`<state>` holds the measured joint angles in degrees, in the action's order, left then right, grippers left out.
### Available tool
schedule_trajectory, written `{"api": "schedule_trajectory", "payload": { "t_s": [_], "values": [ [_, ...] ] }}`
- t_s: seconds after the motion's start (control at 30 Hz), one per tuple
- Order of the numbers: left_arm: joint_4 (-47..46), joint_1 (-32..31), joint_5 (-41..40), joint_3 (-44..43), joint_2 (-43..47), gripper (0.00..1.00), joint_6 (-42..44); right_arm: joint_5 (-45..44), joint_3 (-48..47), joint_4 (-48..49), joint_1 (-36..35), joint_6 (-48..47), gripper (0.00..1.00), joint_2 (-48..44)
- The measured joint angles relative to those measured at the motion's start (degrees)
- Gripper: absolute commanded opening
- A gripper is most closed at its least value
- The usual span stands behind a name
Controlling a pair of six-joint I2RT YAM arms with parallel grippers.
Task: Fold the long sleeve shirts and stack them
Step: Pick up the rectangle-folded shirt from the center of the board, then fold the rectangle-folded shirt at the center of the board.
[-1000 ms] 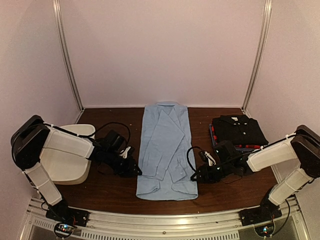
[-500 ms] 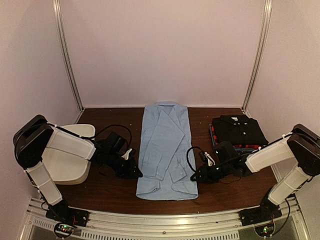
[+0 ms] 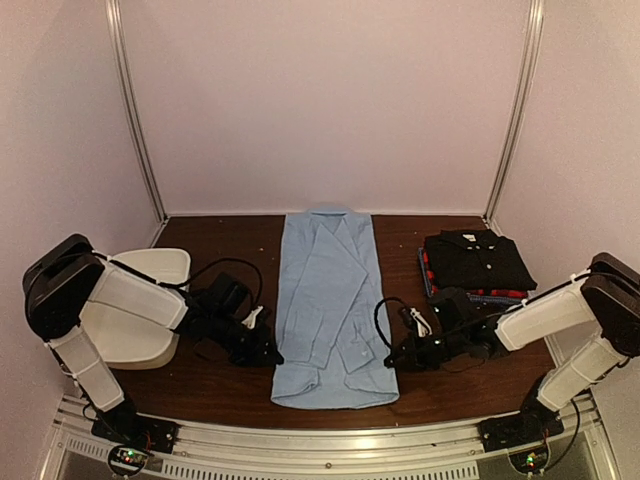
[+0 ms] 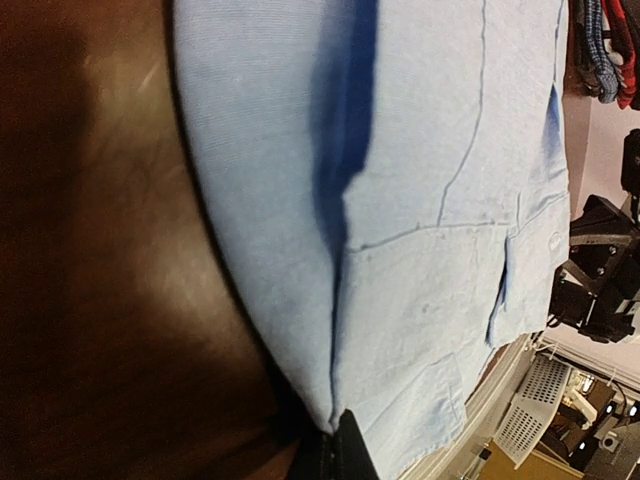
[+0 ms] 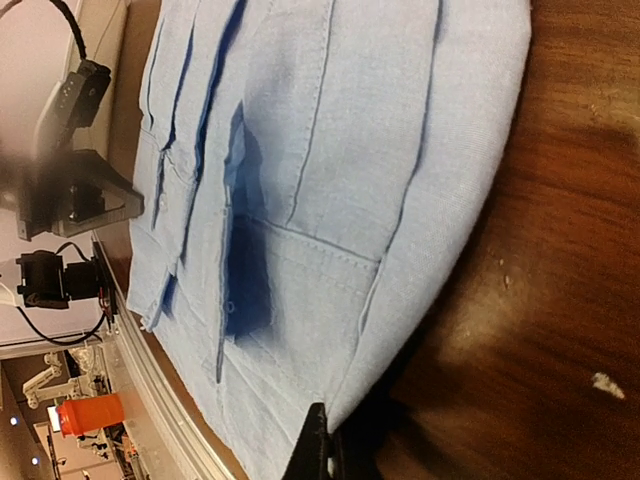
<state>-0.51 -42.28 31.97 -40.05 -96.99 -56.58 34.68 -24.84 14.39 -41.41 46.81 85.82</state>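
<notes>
The light blue shirt (image 3: pixel 330 300) lies flat in a long strip down the middle of the brown table, sleeves folded in. My left gripper (image 3: pixel 272 352) is shut on its left edge near the hem, as the left wrist view (image 4: pixel 336 440) shows. My right gripper (image 3: pixel 392 360) is shut on its right edge near the hem, as the right wrist view (image 5: pixel 318 440) shows. The shirt fills much of both wrist views (image 4: pixel 420 200) (image 5: pixel 300 150). A stack of folded shirts (image 3: pixel 476 262), black on top with red and blue check under it, sits at the right.
A white plastic tub (image 3: pixel 130 320) stands at the left edge under my left arm. The metal rail (image 3: pixel 330 440) runs along the table's near edge just below the shirt's hem. Pale walls close the back and sides.
Both grippers have moved a little toward the near edge, drawing the shirt's lower part with them. The hem now lies closer to the rail.
</notes>
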Motion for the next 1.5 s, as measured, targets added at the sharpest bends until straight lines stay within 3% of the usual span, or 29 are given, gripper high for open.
{"api": "schedule_trajectory", "payload": {
  "t_s": [0.33,0.57,0.83,1.1,1.5],
  "values": [
    [-0.50,-0.57,1.55,5.77,9.38,0.00,-2.14,-0.04,1.84,-0.68,-1.27,1.66,0.00,-8.61],
    [-2.62,-0.37,4.00,5.77,9.73,0.00,-4.79,0.07,-1.57,-1.60,-1.27,2.56,0.00,-8.39],
    [-14.51,3.48,9.27,6.10,9.53,0.00,-15.69,1.33,-8.33,2.69,0.20,6.05,0.00,-2.62],
    [-29.40,9.66,10.91,5.51,-0.17,0.00,-25.46,0.81,-16.55,8.22,6.54,6.75,0.00,7.37],
    [-41.22,13.57,9.75,-0.04,-11.43,0.00,-33.38,-1.75,-23.34,13.77,11.30,8.57,0.00,18.47]
  ]
}}
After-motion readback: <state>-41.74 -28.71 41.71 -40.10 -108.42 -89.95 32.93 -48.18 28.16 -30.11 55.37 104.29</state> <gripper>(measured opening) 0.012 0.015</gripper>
